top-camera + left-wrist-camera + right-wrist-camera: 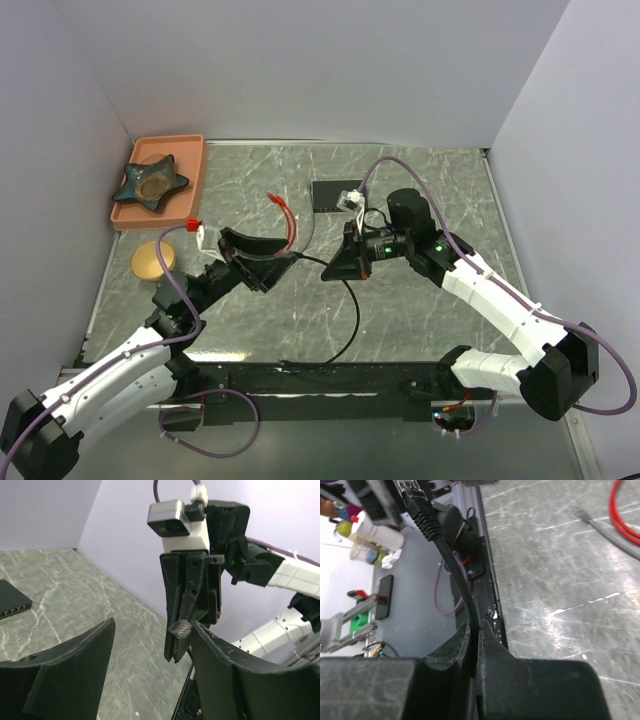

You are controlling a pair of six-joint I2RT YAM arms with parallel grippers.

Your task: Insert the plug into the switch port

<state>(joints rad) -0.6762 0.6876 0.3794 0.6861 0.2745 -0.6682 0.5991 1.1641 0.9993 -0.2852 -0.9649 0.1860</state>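
From above, we are seeing the left claw [278, 258] standing apart, facing the right claw [328, 272], with the black switch box [335, 196] lying just behind them. From the left wrist, the plug [180, 628] is poking between those spread fingers [75, 665], well apart from the switch port [12, 611]. From the right wrist, that claw is squeezing the black cable [465, 597] under the plug.
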